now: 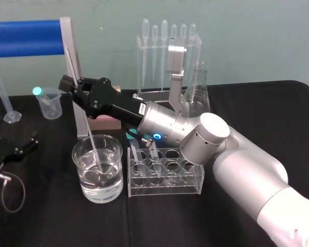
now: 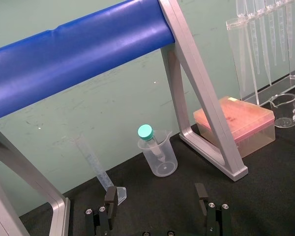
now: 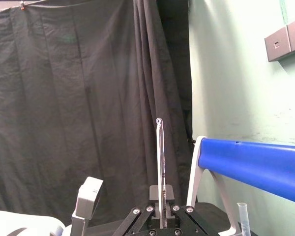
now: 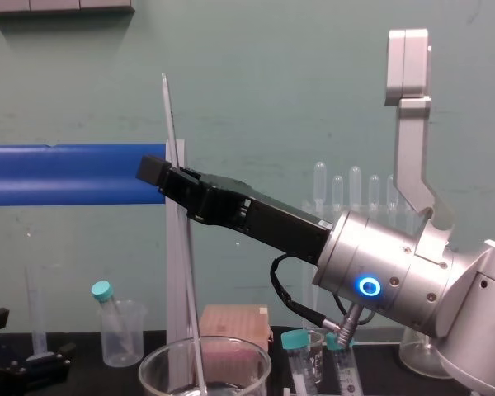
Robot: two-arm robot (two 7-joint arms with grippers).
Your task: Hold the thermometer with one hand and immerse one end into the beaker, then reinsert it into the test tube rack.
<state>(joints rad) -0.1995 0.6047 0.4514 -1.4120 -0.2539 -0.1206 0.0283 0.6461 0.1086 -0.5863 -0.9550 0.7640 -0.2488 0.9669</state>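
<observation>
My right gripper (image 1: 70,85) (image 4: 159,174) reaches in from the right above the table and is shut on the thermometer (image 1: 90,142) (image 4: 168,115). The thin whitish rod stands between the fingers (image 3: 161,167) and leans slightly. Its lower end dips into the water of the large clear beaker (image 1: 112,177) (image 4: 153,365) at front centre. The tall clear test tube rack (image 1: 194,43) stands at the back with several pipettes in it. My left gripper (image 1: 27,145) (image 2: 155,199) hovers above the black table at the far left, open, holding nothing.
A low clear rack (image 1: 193,180) with capped tubes sits right of the beaker. Behind are a pink box (image 2: 236,123), a small plastic beaker (image 1: 49,105) holding a teal-capped tube, a graduated cylinder (image 1: 5,100), a conical flask (image 1: 198,92) and a blue bar on a silver frame (image 1: 23,38).
</observation>
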